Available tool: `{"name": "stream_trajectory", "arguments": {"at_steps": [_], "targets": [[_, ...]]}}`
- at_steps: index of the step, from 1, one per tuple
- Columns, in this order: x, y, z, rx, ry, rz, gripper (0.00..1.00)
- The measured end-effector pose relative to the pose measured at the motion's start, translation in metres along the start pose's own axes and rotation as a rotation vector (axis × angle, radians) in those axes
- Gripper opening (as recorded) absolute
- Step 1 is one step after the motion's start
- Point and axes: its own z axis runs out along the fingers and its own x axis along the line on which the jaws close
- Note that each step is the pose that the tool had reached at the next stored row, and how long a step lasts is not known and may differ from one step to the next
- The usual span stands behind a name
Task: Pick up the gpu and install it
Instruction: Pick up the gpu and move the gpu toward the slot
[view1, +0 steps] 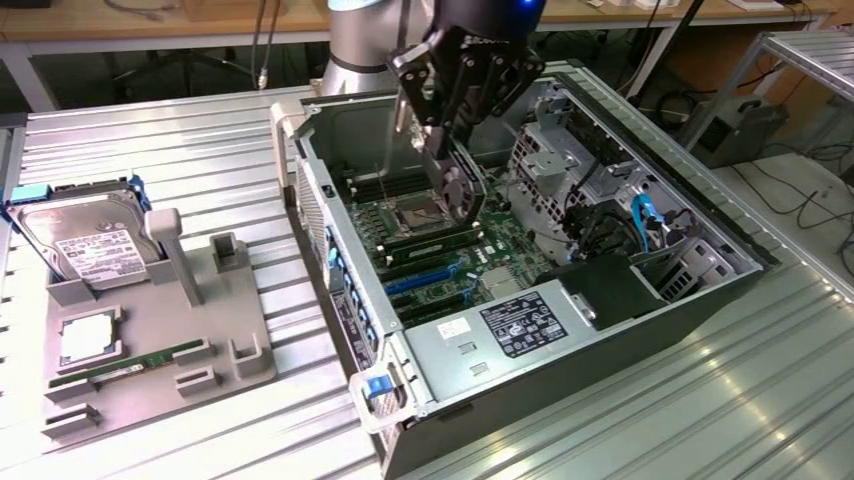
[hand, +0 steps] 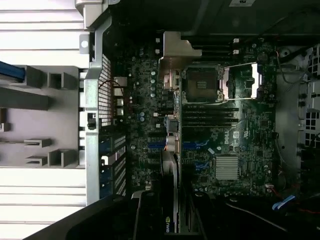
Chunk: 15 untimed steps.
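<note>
My gripper hangs over the open computer case, shut on the gpu. The card is a slim dark board held on edge and reaches down toward the motherboard, beside the CPU socket. The wrist view looks along the gpu. Its silver end bracket is at the far end, and a green logo shows near my gripper. The card is above the board, over the area by the CPU socket and the RAM slots. Whether it touches a slot is hidden.
On the exterior view's left, a grey holder tray carries a silver hard drive, a CPU chip and a green RAM stick. Inside the case are drive cages, blue cables and a silver power supply.
</note>
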Motion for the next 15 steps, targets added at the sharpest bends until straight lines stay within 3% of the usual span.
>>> {"name": "stream_trajectory", "arguments": {"at_steps": [8, 15], "targets": [[-0.039, 0.0046, 0.0151, 0.0027, 0.0006, 0.000, 0.26], [-0.053, 0.0057, 0.0266, 0.0032, 0.0010, 0.000, 0.26]]}}
